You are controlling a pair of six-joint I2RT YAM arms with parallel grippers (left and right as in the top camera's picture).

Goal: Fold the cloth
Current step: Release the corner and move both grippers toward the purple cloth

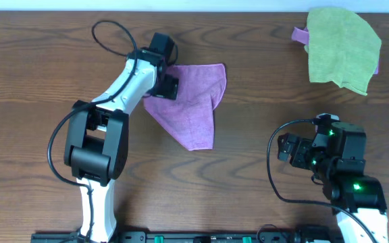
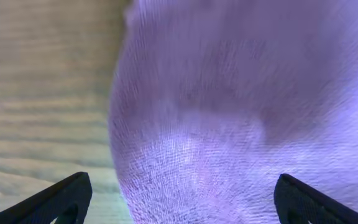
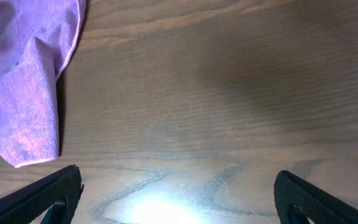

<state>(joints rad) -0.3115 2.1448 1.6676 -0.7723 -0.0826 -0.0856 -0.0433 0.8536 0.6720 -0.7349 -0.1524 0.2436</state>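
Your left pincer [image 1: 169, 85] stands wide open over the upper left edge of the cloth [image 1: 193, 106] and clamps nothing. In its wrist view you see its fingers [image 2: 59, 199] at the two bottom corners, with blurred purple pile filling the space ahead between them. The table [image 1: 262, 88] is dark brown wood grain and takes up most of what you see. Your left arm [image 1: 103, 135] reaches from the near edge to the cloth, while your right arm [image 1: 350, 182] sits low at the right, well apart from it. The cloth lies flat left of centre in a rough triangle, its straight edge at the top and its point toward you. A green cloth [image 1: 343, 48] lies in the far right corner, with a purple strip [image 1: 300, 34] showing at its left edge. Your right pincer [image 1: 290, 150] is likewise spread wide and empty above bare wood, and a corner of the cloth shows at the upper left of its wrist view.
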